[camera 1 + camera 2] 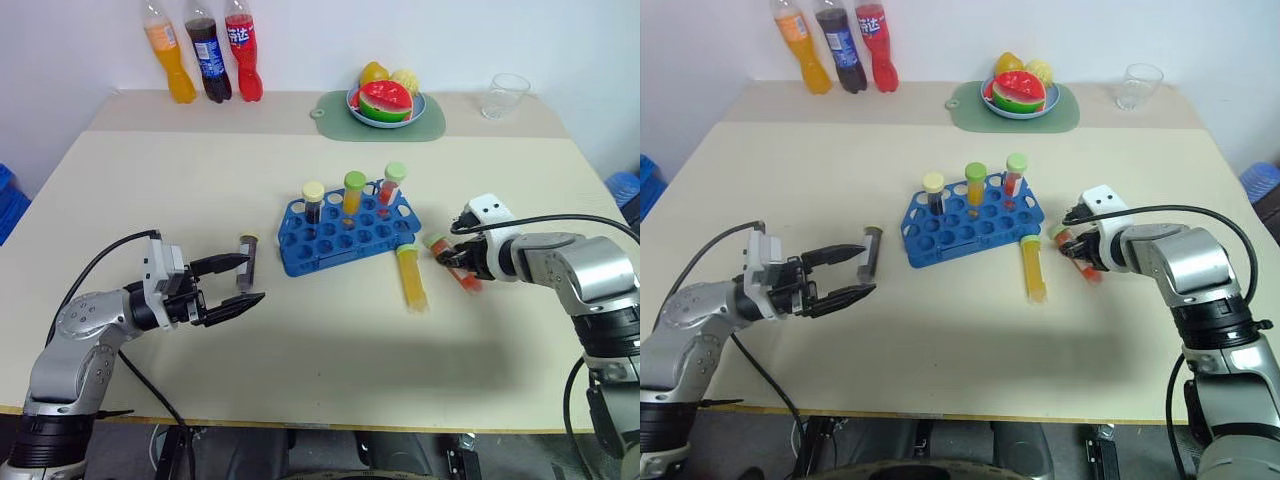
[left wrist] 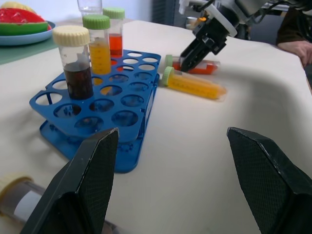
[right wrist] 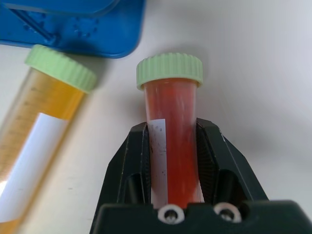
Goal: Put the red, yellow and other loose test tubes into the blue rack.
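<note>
Table (image 1: 300, 380): blue rack (image 1: 345, 240) at centre, three tubes standing in it. Right gripper (image 1: 462, 260) clamped on the red tube (image 3: 173, 126), lying beside the yellow tube (image 1: 412, 280). Left gripper (image 1: 232, 282) agape near the dark tube (image 1: 246, 262). Pickup step; next, lift and upend over a free hole.

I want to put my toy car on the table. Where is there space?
The near edge between the two grippers is bare, and so is the stretch between the soda bottles and the blue rack. It is crowded right of the rack, by the yellow tube and red tube.
</note>
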Robot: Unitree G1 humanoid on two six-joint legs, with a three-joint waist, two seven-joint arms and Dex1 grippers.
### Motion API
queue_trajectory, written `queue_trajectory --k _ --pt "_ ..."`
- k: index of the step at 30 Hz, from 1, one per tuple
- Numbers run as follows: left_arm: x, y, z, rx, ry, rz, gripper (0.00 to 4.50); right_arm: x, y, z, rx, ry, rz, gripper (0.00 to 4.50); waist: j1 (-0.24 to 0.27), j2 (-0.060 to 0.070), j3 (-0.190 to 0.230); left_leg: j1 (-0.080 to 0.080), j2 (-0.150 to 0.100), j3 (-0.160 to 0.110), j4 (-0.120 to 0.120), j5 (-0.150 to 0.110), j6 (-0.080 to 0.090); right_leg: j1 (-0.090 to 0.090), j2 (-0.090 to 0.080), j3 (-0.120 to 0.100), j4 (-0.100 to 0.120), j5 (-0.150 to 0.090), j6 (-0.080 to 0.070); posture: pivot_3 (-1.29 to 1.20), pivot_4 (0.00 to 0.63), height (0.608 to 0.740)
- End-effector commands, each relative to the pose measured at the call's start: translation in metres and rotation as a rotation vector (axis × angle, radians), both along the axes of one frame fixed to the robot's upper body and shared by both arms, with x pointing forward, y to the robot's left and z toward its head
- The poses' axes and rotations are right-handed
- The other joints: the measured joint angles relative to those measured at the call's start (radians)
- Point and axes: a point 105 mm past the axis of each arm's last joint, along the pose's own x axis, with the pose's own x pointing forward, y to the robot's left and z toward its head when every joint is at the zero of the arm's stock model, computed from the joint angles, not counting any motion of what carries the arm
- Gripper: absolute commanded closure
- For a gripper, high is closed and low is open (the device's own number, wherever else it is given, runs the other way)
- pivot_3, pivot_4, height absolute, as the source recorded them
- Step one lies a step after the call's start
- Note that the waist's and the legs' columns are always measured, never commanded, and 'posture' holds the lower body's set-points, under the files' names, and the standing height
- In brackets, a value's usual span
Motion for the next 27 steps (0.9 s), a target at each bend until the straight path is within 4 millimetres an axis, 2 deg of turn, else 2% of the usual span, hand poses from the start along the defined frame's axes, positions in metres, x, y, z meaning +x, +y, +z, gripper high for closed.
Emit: queue_trajectory --k 1,4,9,12,16,23,27 --pt "-0.002 0.001 0.010 -0.015 -0.050 0.005 0.84 0.006 0.016 0.053 0.136 -0.282 0.099 3.72 -0.001 0.000 0.000 0.000 0.000 0.000 0.000 0.000 0.000 0.000 0.000 0.000 0.000 0.000 0.000 0.00 0.150 0.740" --pt "-0.001 0.001 0.010 -0.016 -0.051 0.010 0.84 0.003 0.034 0.079 0.297 -0.444 0.176 3.72 -0.008 0.000 0.000 0.001 0.000 0.000 -0.001 0.000 0.000 0.000 0.002 0.000 0.001 0.000 0.000 0.00 0.150 0.740" --pt "0.003 -0.003 0.012 -0.020 -0.063 0.005 0.84 0.010 0.049 0.090 0.362 -0.662 0.136 3.72 -0.003 0.000 0.000 0.001 0.001 0.000 -0.001 0.000 0.000 0.000 0.002 0.000 0.001 0.000 0.000 0.00 0.150 0.740" --pt "0.004 -0.005 0.012 -0.022 -0.067 0.004 0.84 0.016 0.060 0.089 0.425 -0.790 0.099 3.72 -0.003 0.000 0.000 0.001 0.000 0.000 -0.001 0.000 0.000 0.000 0.001 0.000 0.001 0.000 0.000 0.00 0.150 0.740" --pt "0.007 -0.004 0.015 -0.037 -0.076 0.019 0.84 0.016 0.076 0.074 0.494 -0.867 0.073 3.72 -0.003 0.000 0.000 0.001 0.000 -0.001 -0.001 0.000 0.000 0.000 0.001 0.000 0.001 0.000 0.000 0.00 0.150 0.740" --pt "0.007 -0.001 0.016 -0.037 -0.080 0.035 0.84 0.016 0.099 0.035 0.473 -0.897 0.090 3.72 -0.008 0.000 0.000 0.002 0.000 0.000 -0.001 0.000 0.000 0.000 0.001 0.000 0.002 0.000 0.000 0.00 0.150 0.740" --pt "0.008 0.000 0.018 -0.040 -0.084 0.044 0.84 0.023 0.099 0.020 0.467 -0.900 0.054 3.72 -0.013 0.000 0.000 0.004 0.000 -0.001 -0.001 0.000 0.000 0.001 0.001 0.000 0.002 0.000 0.000 0.00 0.150 0.740"
